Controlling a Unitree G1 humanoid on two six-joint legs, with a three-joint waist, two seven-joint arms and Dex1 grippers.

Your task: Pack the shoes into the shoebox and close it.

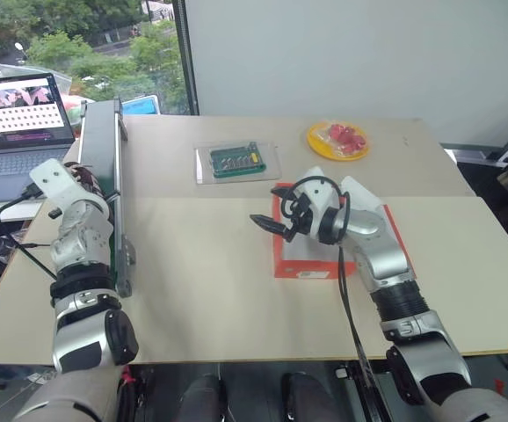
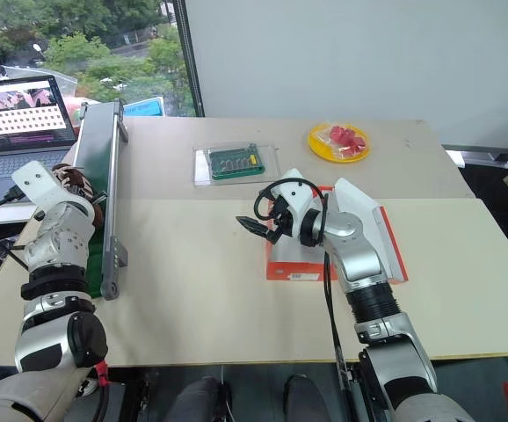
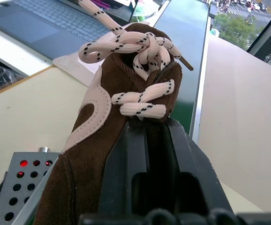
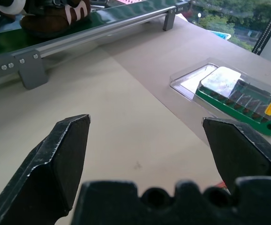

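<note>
One shoe (image 3: 121, 117) sits clamped in the left gripper (image 3: 154, 140) at the surface's left edge, ready for transfer. Right gripper (image 4: 149, 154) fingers stand apart above the open shoebox (image 1: 300, 264) mid-surface.

On my left a conveyor belt (image 1: 106, 167) runs front to back along the table (image 1: 210, 299), and one shoe (image 3: 112, 122) sits on it, clamped in my left gripper (image 3: 149, 154), with a laptop (image 1: 17, 123) beyond the belt. The shoebox (image 1: 302, 264) lies right of centre under my right gripper (image 1: 272, 224). Behind it sits a tray (image 1: 236, 163), with a plate (image 1: 337, 141) to the tray's right.
</note>
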